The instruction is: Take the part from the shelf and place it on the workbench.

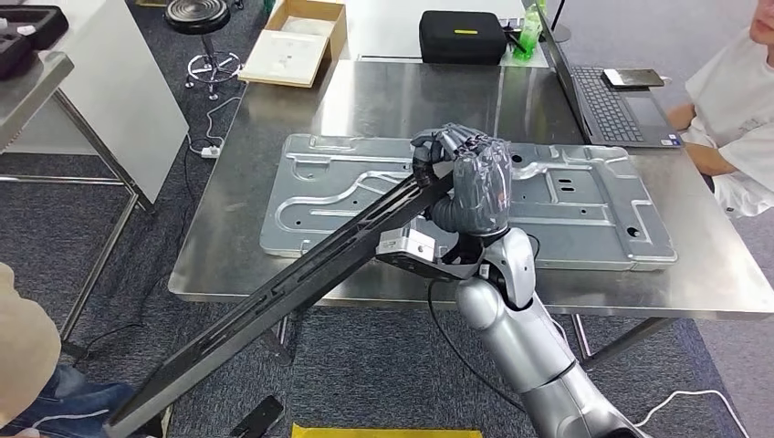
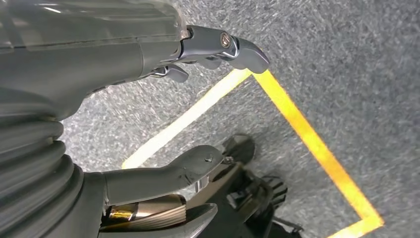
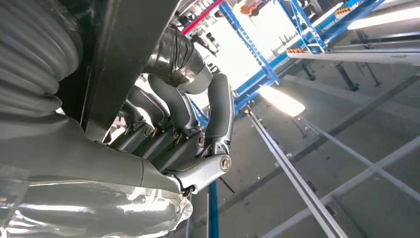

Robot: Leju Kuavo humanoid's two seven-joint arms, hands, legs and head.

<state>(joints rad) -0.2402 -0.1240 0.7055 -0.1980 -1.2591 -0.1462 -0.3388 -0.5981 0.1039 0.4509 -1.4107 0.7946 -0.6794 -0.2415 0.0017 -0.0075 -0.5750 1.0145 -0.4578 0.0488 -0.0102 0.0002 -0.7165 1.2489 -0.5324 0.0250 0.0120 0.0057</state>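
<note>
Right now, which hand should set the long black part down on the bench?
Right. The right hand already grips the long black part at its upper end, above the metal workbench. The left hand hangs open over the carpet, holding nothing.

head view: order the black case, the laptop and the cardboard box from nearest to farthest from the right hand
Measured from the right hand, which grips the long black part:
1. Black case, straight behind the hand at the table's far edge.
2. Laptop, on the table's far right.
3. Cardboard box, beyond the table's far left corner.
</note>
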